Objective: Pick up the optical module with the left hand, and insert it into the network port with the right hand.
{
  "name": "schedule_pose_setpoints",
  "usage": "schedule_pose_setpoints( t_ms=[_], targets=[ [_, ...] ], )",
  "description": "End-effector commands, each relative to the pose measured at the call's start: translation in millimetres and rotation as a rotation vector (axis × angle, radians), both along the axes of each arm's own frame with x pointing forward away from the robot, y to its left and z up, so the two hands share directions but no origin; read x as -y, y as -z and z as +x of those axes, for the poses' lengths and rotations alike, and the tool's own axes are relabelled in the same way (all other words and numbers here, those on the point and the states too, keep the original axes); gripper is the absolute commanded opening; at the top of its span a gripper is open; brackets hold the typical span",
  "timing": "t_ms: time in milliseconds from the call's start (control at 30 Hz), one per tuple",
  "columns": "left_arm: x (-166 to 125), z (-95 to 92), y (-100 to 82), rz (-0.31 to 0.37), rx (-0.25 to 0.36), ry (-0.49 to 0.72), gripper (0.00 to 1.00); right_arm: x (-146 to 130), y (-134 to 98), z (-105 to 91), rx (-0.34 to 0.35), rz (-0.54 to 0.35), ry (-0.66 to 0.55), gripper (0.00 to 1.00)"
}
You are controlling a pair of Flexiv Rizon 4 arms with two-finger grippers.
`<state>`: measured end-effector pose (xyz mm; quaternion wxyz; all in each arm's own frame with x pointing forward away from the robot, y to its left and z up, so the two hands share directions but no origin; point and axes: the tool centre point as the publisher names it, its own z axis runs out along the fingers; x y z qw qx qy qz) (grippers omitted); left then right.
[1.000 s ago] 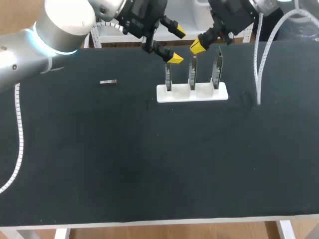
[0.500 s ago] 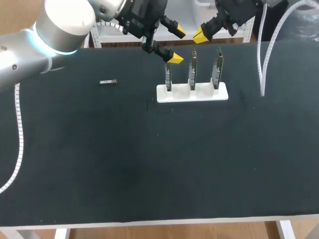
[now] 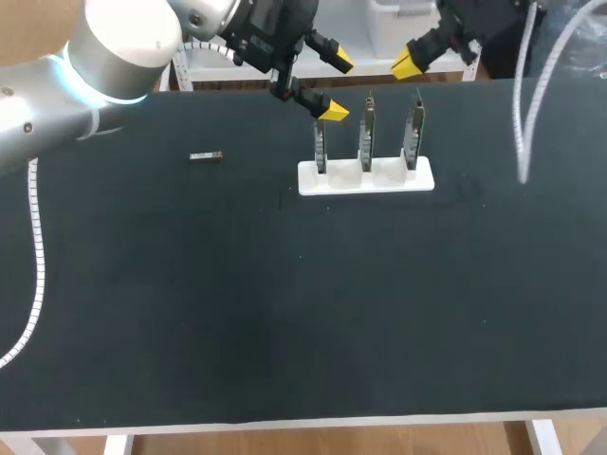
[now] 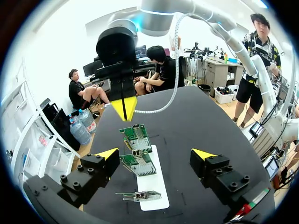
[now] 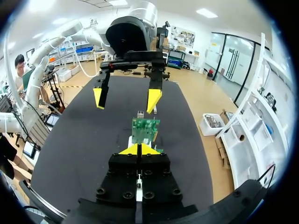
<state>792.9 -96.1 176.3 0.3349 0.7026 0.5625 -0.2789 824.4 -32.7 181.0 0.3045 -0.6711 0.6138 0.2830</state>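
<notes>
Three circuit boards (image 3: 366, 137) are standing upright in a white holder (image 3: 308, 180) toward the far side of the black table (image 3: 285, 313). Each one is showing a little metal network port (image 4: 136, 127) on its upper edge in the left wrist view.

The optical module (image 3: 205, 156) is lying flat on the table, well apart from the holder, out on the left arm's side. Nothing is touching it.

The left gripper (image 3: 336, 88) is hanging over the far end of the holder, just above the board nearest the left arm. Its fingers are spread wide with nothing between them. From its own camera you're looking straight down the row of boards through that gap, with one yellow tip on each side of the holder.

The right gripper (image 3: 408, 64) is sitting up by the table's far edge, beyond the holder and above the board at the other end of the row. Its two yellow tips are pressed together into one point, and the right wrist view is showing that pretty clearly. In that same view the closest board is standing just ahead of the closed tips, and the left gripper's open fingers are hanging further along the row.
</notes>
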Motion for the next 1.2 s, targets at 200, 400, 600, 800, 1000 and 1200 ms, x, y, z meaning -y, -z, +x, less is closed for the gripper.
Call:
schedule_pose_setpoints(
  t_ms=[200,400,600,800,1000,1200],
  targets=[
    [0,0.0,-0.2,0.003,0.001,0.001,1.00,33,-3,-16.9,0.048,0.001,0.085,0.00],
    [0,0.0,-0.2,0.003,0.001,0.001,1.00,51,-5,-11.6,0.048,0.001,0.102,0.00],
    [0,0.0,-0.2,0.003,0.001,0.001,1.00,55,-5,-5.2,0.041,-0.009,0.071,0.00],
    [0,0.0,-0.2,0.003,0.001,0.001,1.00,55,-4,1.7,0.007,-0.023,0.037,0.39],
    [0,0.0,-0.2,0.003,0.001,0.001,1.00,55,-4,1.7,0.007,-0.023,0.037,1.00],
    [0,0.0,-0.2,0.003,0.001,0.001,1.00,55,-4,1.7,0.007,-0.023,0.037,1.00]
  ],
)
